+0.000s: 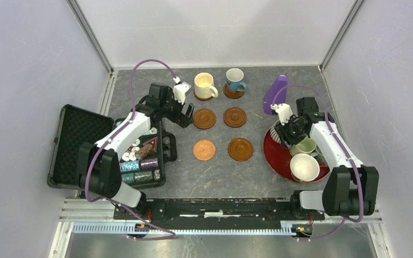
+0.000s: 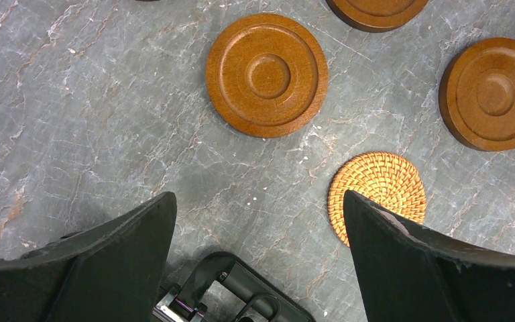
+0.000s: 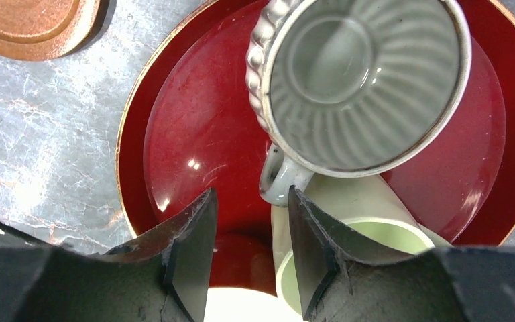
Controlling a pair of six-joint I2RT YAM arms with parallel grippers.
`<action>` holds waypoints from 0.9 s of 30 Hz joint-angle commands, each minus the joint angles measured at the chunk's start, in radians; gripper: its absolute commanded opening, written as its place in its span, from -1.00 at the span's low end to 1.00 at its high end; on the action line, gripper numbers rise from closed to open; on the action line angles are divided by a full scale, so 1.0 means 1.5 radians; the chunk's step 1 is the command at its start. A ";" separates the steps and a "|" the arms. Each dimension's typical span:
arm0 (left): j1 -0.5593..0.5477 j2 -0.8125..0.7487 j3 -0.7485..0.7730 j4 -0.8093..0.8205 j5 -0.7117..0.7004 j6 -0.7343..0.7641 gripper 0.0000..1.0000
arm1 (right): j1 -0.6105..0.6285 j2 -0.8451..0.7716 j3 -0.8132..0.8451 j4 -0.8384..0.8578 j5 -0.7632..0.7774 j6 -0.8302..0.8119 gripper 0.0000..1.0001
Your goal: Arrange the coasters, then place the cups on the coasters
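Observation:
Six round coasters lie in two columns. Four are bare: point(image 1: 204, 118), point(image 1: 235, 117), point(image 1: 240, 149) and a lighter orange woven one point(image 1: 204, 150), also point(image 2: 377, 194). A cream cup point(image 1: 204, 84) and a blue cup point(image 1: 235, 79) stand on the back two. My left gripper point(image 1: 185, 118) hangs wide open over the table beside a brown coaster point(image 2: 267, 75). My right gripper point(image 3: 251, 221) is over the red tray point(image 3: 194, 134), jaws narrowed with a gap. The grey striped cup point(image 3: 362, 84) has its handle at the right fingertip. A pale green cup point(image 3: 369, 221) and a white cup point(image 1: 305, 167) lie beside it.
An open black case point(image 1: 80, 145) with poker chips point(image 1: 140, 161) sits under the left arm, its latch point(image 2: 241, 295) close below the left fingers. A purple cone point(image 1: 276, 91) stands behind the tray. White walls close in the table on three sides.

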 commanded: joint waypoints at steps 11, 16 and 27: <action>-0.003 0.005 0.010 0.027 0.004 -0.013 1.00 | 0.018 0.008 -0.008 0.062 0.128 0.062 0.12; -0.004 0.005 0.008 0.027 0.003 -0.017 0.99 | 0.030 0.001 -0.030 0.063 0.131 0.069 0.11; -0.007 0.004 0.002 0.030 -0.002 -0.022 1.00 | 0.039 0.018 -0.052 0.073 0.133 0.079 0.10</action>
